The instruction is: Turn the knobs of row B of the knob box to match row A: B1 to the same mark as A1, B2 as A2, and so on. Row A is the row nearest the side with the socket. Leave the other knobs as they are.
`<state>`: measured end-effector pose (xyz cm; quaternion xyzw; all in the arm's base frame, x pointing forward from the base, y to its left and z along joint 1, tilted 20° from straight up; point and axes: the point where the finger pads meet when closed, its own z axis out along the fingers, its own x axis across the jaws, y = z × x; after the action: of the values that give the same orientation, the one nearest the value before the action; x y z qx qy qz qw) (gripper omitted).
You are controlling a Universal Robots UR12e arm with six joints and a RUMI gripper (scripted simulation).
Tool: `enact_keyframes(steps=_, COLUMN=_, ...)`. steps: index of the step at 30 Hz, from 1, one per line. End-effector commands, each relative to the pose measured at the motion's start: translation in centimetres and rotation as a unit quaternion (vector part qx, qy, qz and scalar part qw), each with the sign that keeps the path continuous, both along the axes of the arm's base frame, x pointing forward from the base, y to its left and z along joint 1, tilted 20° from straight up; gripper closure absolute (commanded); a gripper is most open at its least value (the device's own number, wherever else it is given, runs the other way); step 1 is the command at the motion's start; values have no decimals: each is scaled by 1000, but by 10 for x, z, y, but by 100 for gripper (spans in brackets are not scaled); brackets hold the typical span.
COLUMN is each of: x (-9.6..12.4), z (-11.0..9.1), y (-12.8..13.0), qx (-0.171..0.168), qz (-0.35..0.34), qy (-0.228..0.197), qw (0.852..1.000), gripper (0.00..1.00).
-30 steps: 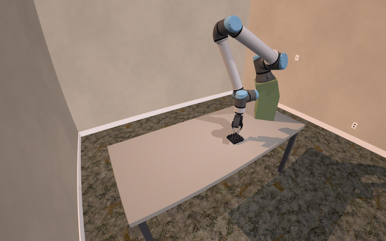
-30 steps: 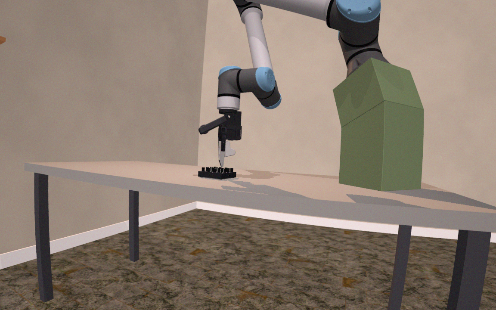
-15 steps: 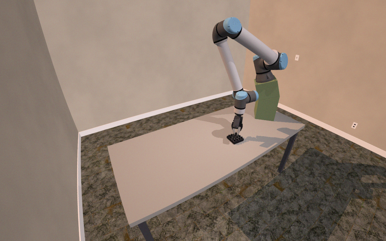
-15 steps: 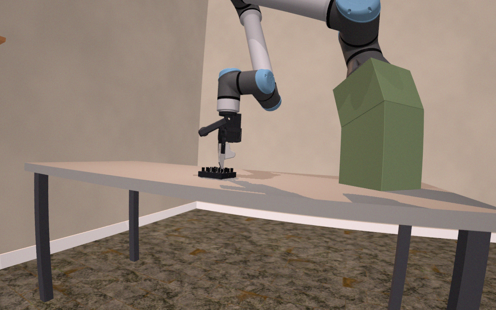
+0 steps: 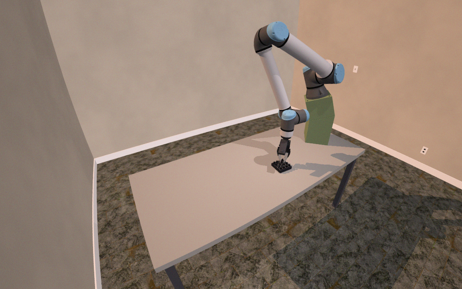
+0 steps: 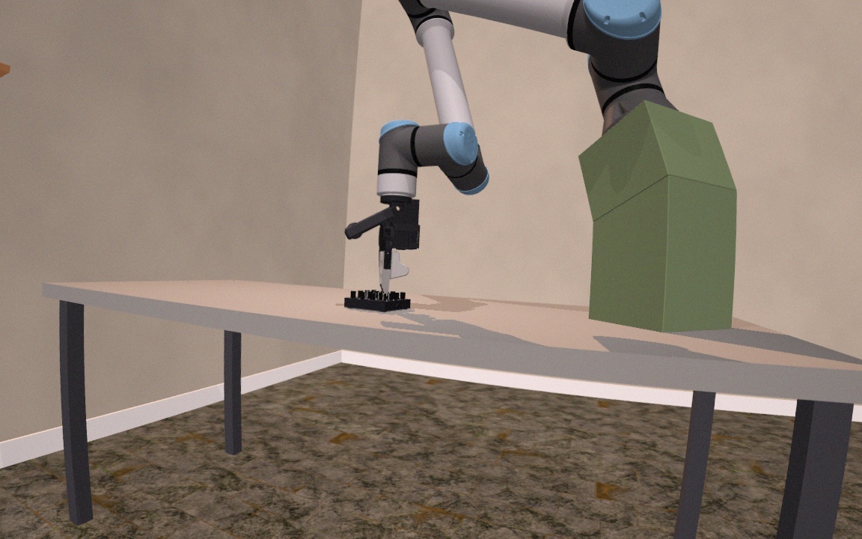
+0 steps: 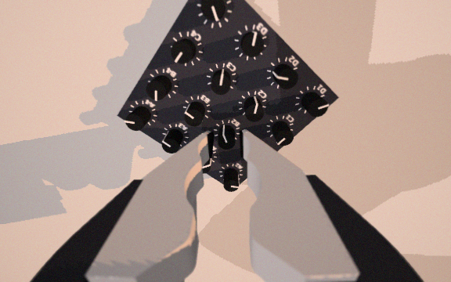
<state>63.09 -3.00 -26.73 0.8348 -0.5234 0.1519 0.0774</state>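
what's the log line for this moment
pincer: nearly shut, empty | position: tips down over near corner of knob box | knobs: none gripped
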Motion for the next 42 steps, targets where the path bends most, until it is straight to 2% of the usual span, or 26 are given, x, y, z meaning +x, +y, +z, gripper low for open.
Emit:
enact_keyframes(steps=1, x=0, z=0, y=0, qx=0, qz=0, qy=0, qw=1000, gripper=89)
enact_keyframes(steps=29, x=0, z=0, y=0, qx=0, qz=0, qy=0, qw=1000, gripper=89)
enact_keyframes(steps=30, x=0, z=0, y=0, qx=0, qz=0, qy=0, qw=1000, gripper=96)
enact_keyframes(steps=42, x=0, z=0, y=0, qx=0, qz=0, qy=0, qw=1000, gripper=96)
